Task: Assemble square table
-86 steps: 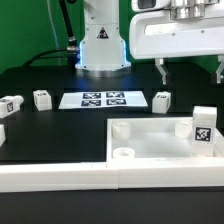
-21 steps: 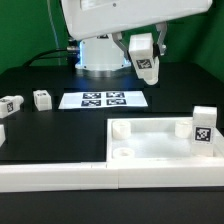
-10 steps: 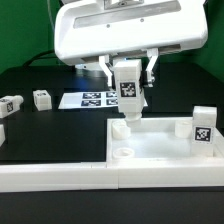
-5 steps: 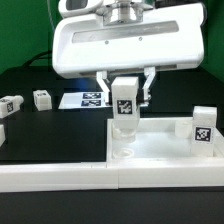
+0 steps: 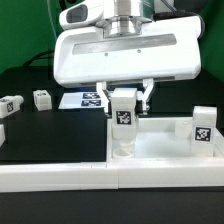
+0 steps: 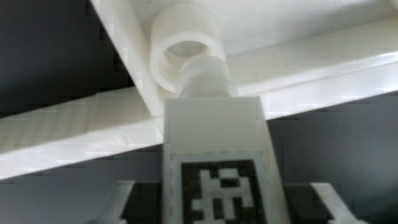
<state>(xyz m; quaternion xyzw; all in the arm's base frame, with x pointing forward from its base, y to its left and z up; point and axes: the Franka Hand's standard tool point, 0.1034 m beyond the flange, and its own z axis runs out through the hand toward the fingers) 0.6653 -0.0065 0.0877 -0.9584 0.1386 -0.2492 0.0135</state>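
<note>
Over the near-left corner of the square table top (image 5: 160,142), the arm's broad white wrist housing (image 5: 125,50) is sitting lower than half a second ago and is filling the upper middle of the exterior view. The table top, a large white tray with a raised rim and round corner sockets, is lying where it lay before on the black table (image 5: 50,135). It is sitting toward the exterior view's right, just behind the long white wall pieces (image 5: 60,172) running along the front edge.

The gripper (image 5: 126,100) is clamping a short white leg (image 5: 122,120) upright between its fingers (image 5: 147,97), with the leg's black-and-white tag facing the camera. A second ago this leg was hanging higher and nearer the tray's far-left corner. Eight seconds ago it was lying on the black table beside the marker board (image 5: 85,99). Its lower end is now meeting the near-left socket (image 5: 122,152); whether it is fully seated cannot be told.

Inside the tray, a second leg (image 5: 203,124) is standing at the near-right corner, unmoved. A loose leg (image 5: 41,98) and another tagged leg (image 5: 10,103) are resting on the black table at the exterior view's left, as before.

In the wrist view, the held leg's tag (image 6: 214,190) is filling the foreground, and the leg is reaching toward a round white opening (image 6: 183,45).
</note>
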